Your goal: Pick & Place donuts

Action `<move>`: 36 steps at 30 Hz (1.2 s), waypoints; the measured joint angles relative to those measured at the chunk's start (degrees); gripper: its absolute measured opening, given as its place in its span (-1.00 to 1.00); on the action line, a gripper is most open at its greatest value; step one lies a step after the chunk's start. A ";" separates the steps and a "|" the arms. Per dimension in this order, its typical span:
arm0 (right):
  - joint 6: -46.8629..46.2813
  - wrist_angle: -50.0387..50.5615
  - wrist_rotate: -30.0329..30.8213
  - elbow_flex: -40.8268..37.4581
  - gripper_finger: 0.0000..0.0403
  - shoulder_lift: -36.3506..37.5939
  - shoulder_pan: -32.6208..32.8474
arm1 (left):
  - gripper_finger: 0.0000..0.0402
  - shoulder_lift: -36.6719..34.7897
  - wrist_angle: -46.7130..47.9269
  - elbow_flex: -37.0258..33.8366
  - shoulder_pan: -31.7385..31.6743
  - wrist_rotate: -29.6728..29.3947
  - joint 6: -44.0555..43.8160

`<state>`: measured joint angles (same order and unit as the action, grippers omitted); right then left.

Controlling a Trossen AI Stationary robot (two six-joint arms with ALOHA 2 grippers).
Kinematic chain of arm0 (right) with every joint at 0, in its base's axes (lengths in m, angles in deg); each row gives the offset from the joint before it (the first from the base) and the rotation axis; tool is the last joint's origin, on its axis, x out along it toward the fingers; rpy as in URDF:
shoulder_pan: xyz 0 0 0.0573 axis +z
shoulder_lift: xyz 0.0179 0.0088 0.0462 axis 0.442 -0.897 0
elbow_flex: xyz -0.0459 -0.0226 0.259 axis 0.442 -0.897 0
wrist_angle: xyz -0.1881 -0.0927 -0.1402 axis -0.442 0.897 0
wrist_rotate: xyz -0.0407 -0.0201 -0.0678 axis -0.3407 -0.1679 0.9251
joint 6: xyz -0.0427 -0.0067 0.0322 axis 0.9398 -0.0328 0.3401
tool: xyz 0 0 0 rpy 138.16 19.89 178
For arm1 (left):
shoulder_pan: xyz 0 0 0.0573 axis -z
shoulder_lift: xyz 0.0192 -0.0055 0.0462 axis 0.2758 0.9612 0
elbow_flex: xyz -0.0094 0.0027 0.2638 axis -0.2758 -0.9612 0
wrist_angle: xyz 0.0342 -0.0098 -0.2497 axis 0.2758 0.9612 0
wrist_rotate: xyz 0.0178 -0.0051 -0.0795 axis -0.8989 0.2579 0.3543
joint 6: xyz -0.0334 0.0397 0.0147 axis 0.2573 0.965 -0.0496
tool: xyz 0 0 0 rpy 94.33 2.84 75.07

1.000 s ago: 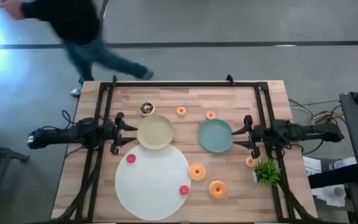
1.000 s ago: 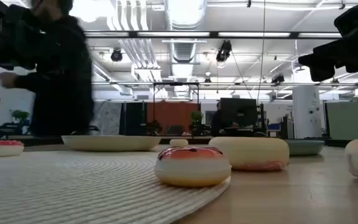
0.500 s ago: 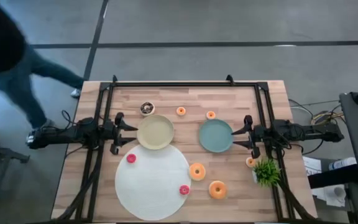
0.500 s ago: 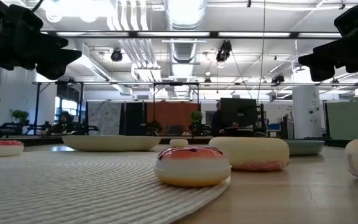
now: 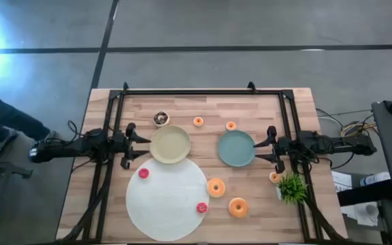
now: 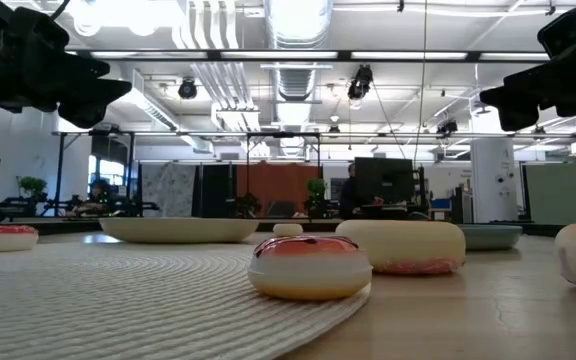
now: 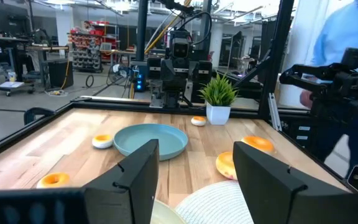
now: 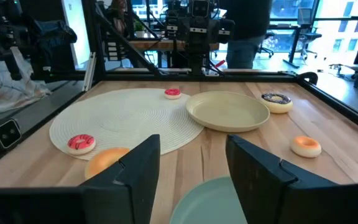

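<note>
A: Waiting, both arms. Left tool (image 5: 129, 145) hangs over the counter's (image 5: 182, 105) left edge, just beside the beige plate (image 5: 169, 144); right tool (image 5: 271, 144) over the right edge, beside the teal plate (image 5: 236, 148). Fingers apart on both, nothing between them. My guess is a parked pose, one plate in front of each arm for drop-off.

B: Donuts?

A: Scattered, none on a plate. Pink one (image 5: 143, 173) and red one (image 5: 201, 207) on the white mat (image 5: 167, 197). Large orange one (image 5: 216, 187) at the mat's right rim, another (image 5: 238, 207) on bare wood near it. Two small orange ones (image 5: 198, 122) and (image 5: 231, 126) toward the far edge, a dark-iced one (image 5: 160, 118) just beyond the beige plate, and a pale orange one (image 5: 274, 177) beside the potted plant (image 5: 292, 186).

B: Surfaces?

A: Pale wood planks, black frame round the edge. Mat is ribbed in concentric rings, low and soft-looking. Plates shallow, smooth, matte. Donuts look like hard, glossy-iced rings on cream bases; thick, rounded sides should suit a pinch across the ring.

B: Anything else?

A: A person's legs off the counter's left side, clear of the arms.
</note>
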<state>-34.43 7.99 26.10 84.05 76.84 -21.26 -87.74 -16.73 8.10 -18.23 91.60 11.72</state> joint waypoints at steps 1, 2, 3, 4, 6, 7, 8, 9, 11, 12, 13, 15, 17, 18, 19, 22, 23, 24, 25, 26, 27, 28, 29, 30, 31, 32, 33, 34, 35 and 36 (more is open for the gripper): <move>0.00 0.00 0.00 0.02 -0.14 0.00 0.00 | -0.10 0.00 -0.02 0.02 0.01 -0.01 -0.01; 0.00 0.00 0.00 0.01 -0.14 0.01 0.02 | -0.10 0.00 -0.02 0.00 0.02 0.00 0.00; 0.00 0.00 0.00 0.00 -0.14 0.02 0.02 | -0.10 0.00 -0.02 0.01 0.02 -0.02 -0.01; 0.00 0.00 0.00 0.02 -0.14 0.02 0.02 | -0.10 0.00 -0.02 0.01 0.01 -0.01 0.00; 0.00 0.00 0.00 0.00 -0.14 0.01 0.01 | -0.10 0.00 -0.02 0.01 0.01 -0.01 -0.01; 0.00 0.00 0.00 0.00 -0.14 0.02 0.00 | -0.10 0.00 -0.02 0.00 0.01 -0.02 -0.02; 0.00 0.00 0.00 0.02 -0.14 0.02 0.01 | -0.10 0.00 -0.02 0.01 0.00 -0.01 -0.01; 0.00 0.00 0.00 0.00 -0.14 0.01 0.00 | -0.10 0.00 0.00 0.00 0.02 -0.02 0.00; 0.00 0.00 0.00 0.01 -0.14 0.00 0.00 | -0.10 0.00 -0.02 0.00 0.00 0.00 0.00; 0.00 0.00 0.00 0.00 -0.14 0.00 0.01 | -0.10 0.00 -0.02 0.00 0.02 0.00 -0.02; 0.00 0.00 0.00 0.01 -0.14 0.00 0.01 | -0.10 0.00 -0.01 0.00 0.02 -0.02 0.00; 0.00 0.00 0.00 0.00 -0.14 0.00 0.00 | -0.10 0.00 -0.01 0.01 0.00 -0.01 -0.02; 0.00 0.00 0.00 0.00 -0.14 0.01 0.00 | -0.10 0.00 -0.02 0.02 0.00 -0.02 -0.01; 0.00 0.00 0.00 0.00 -0.14 0.00 0.01 | -0.10 0.00 -0.02 0.01 0.00 -0.01 0.00; 0.00 0.00 0.00 0.00 -0.14 0.02 0.01 | -0.10 0.00 -0.02 0.02 0.00 -0.02 -0.02; 0.00 0.00 0.00 0.00 -0.14 0.00 0.00 | -0.10 0.00 -0.01 0.02 0.02 -0.02 -0.01; 0.00 0.00 0.00 0.00 -0.14 0.00 0.00 | -0.10 0.00 -0.02 0.02 0.01 -0.01 0.00; 0.00 0.00 0.00 0.02 -0.14 0.00 0.00 | -0.10 0.00 -0.02 0.01 0.01 -0.01 -0.01; 0.05 -0.03 0.00 0.00 -0.14 0.00 0.02 | -0.10 0.00 -0.02 0.00 0.01 -0.02 -0.01; 0.12 -0.16 0.09 0.00 -0.14 0.00 0.02 | -0.10 0.00 -0.02 0.01 0.02 -0.01 -0.01; -0.64 -0.37 0.18 0.00 -0.14 0.00 0.02 | -0.10 0.00 -0.01 0.01 0.01 0.00 0.00; -2.82 -0.42 0.20 0.00 -0.14 0.00 0.02 | -0.10 0.00 -0.02 0.01 0.02 -0.01 -0.01; -6.03 -0.44 0.20 0.00 -0.14 0.00 0.02 | -0.10 0.00 -0.02 0.00 0.00 -0.02 0.00; -9.85 -0.48 0.20 0.00 -0.14 0.00 0.02 | -0.10 0.00 -0.01 0.01 0.00 -0.02 -0.01; -13.85 -0.48 0.20 0.00 -0.14 0.00 0.02 | -0.10 0.00 -0.02 0.00 0.00 -0.02 -0.02; -17.69 -0.48 0.22 0.01 -0.14 0.00 0.02 | -0.10 0.00 -0.02 0.02 0.01 0.00 -0.01; -21.20 -0.48 0.24 0.00 -0.14 0.00 0.02 | -0.10 0.00 -0.02 0.00 0.00 -0.02 -0.02; -24.40 -0.50 0.23 0.00 -0.14 0.00 0.02 | -0.10 0.00 -0.02 0.02 0.00 -0.02 -0.02; -27.35 -0.50 0.24 0.00 -0.14 0.00 0.02 | -0.10 0.00 -0.01 0.00 0.01 -0.02 0.00; -30.24 -0.48 0.24 0.01 -0.14 0.00 0.02 | -0.10 0.00 -0.02 0.00 0.00 -0.01 0.00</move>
<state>-64.68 7.51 26.34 84.07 76.84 -21.24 -87.74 -16.76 8.10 -18.23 91.59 11.72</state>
